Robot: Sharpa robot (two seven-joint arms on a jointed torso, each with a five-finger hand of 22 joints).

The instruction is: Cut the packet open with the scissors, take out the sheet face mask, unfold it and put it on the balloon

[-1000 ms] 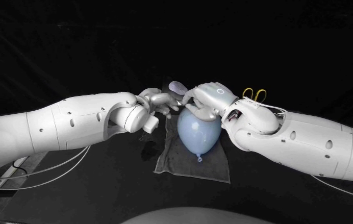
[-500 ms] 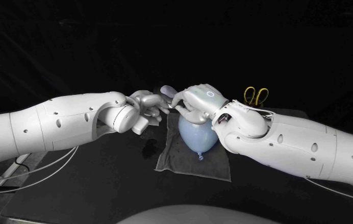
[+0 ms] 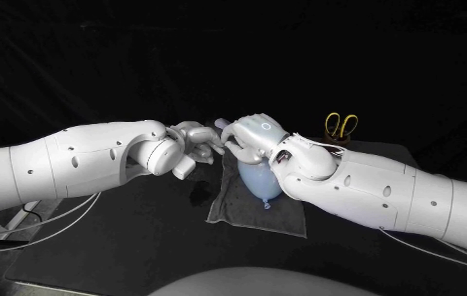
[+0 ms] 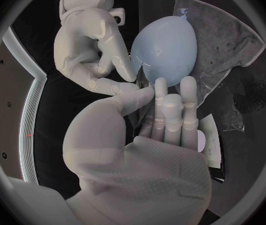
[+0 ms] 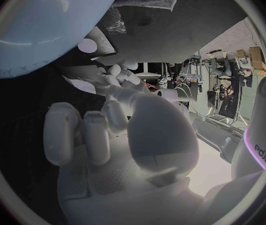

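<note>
Head view: the balloon [image 3: 257, 181] is lying on a grey cloth [image 3: 243, 216] in the middle of the counter [image 3: 146, 242], its knotted end pointing toward the robot and its wide end tucked under the right hand. The right hand [image 3: 253, 137] is hovering over that wide end with its fingers curled down, and in the left wrist view its fingertips are beside the balloon, close to the left hand's thumb. The left hand [image 3: 200, 142] is meeting it from the other side. Its fingers are stretching out straight and close together, their tips stopping short of the balloon's wide end, while the thumb is pointing toward the right hand's fingers.

I cannot tell whether either hand is pinching anything, since the spot where they meet is hidden behind knuckles. The mask itself is not something I can make out.

Just past the balloon's wide end, off the cloth, a flat dark packet [image 4: 214, 150] with a pale edge is lying on the counter, with some crumpled clear film [image 4: 234, 121] beside it. The scissors [image 3: 339, 125] are standing handles-up near the back of the counter, behind the right arm and well apart from the balloon.
</note>
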